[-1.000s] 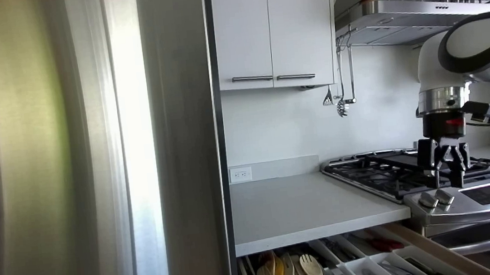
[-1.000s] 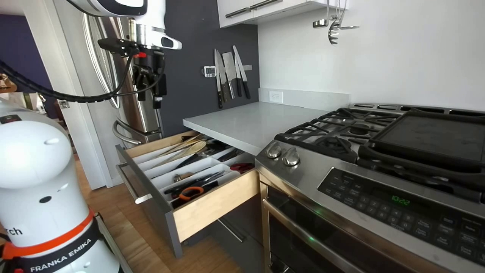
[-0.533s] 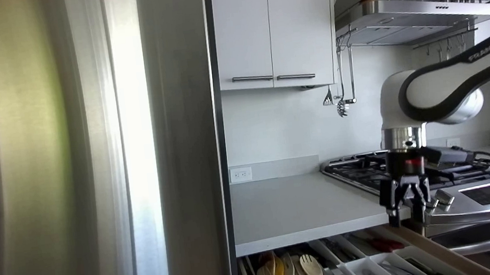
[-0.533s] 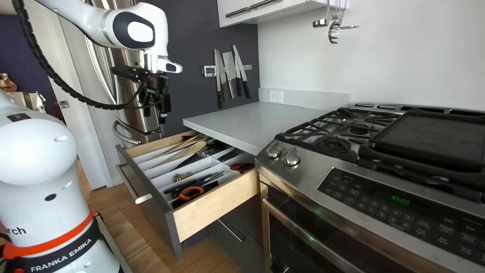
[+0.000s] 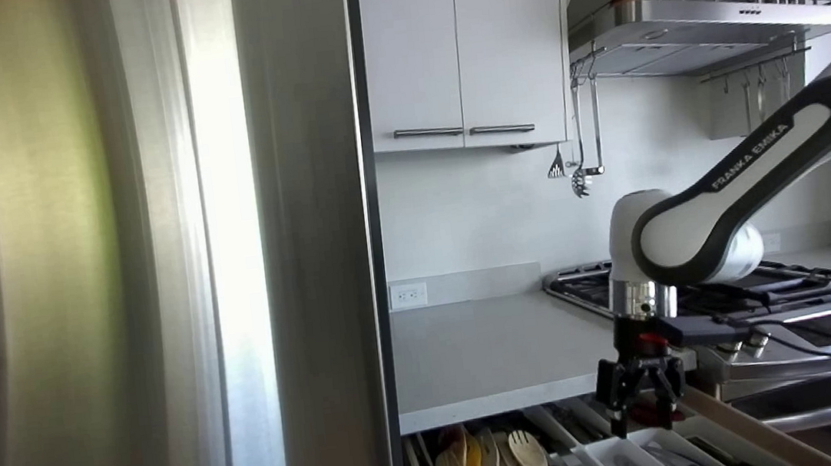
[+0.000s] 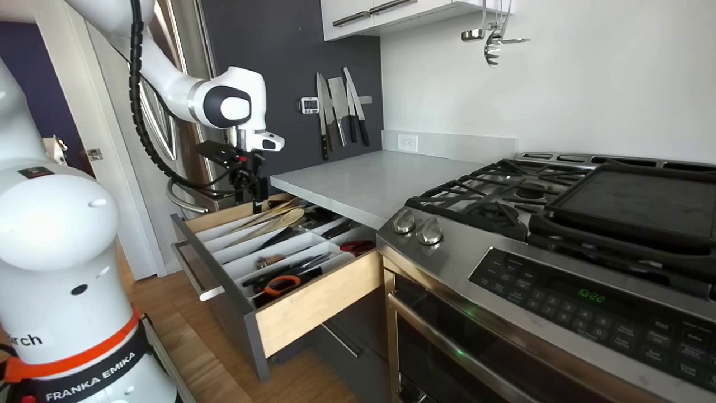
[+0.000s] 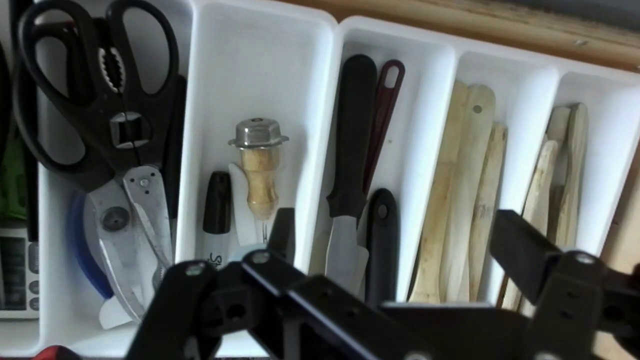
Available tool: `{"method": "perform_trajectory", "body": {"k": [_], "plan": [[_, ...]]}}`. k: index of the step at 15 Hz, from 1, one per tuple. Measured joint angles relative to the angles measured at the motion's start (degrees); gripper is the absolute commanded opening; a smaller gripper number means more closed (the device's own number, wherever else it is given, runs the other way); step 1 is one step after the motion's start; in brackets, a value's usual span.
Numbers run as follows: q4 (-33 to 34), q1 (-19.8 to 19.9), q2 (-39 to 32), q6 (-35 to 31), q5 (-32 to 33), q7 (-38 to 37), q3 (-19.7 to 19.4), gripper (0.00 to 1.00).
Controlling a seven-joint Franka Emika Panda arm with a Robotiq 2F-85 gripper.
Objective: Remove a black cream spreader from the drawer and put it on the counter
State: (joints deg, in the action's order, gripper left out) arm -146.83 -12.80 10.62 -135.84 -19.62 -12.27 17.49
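The step in hand looks like the reach: the pincer (image 7: 397, 232), spread wide and gripping nothing, hangs over the drawer (image 6: 323, 305). What is probably the black cream spreader (image 7: 350, 175) lies inside the drawer. The next move calls for centring, lowering and squeezing; the countertop (image 6: 380, 174) above the drawer comes later.

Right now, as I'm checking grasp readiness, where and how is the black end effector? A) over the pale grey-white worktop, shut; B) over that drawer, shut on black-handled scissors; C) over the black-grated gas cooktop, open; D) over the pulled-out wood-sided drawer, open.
D: in the wrist view the end effector has its fingers apart, with the pale wooden utensils in the drawer visible between them.
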Motion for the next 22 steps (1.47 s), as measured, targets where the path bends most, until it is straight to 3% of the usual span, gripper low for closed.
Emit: {"method": "perform_trajectory", "body": {"k": [5, 19, 22], "plan": [[1.4, -1.6, -7.1, -7.6, 0.2, -1.7, 0.2, 1.00], [1.8, -1.8, -12.1, -12.2, 1.7, -7.4, 0.2, 1.00], [1.8, -2.1, -14.2, -14.8, 4.9, -11.0, 0.2, 0.83]]}}
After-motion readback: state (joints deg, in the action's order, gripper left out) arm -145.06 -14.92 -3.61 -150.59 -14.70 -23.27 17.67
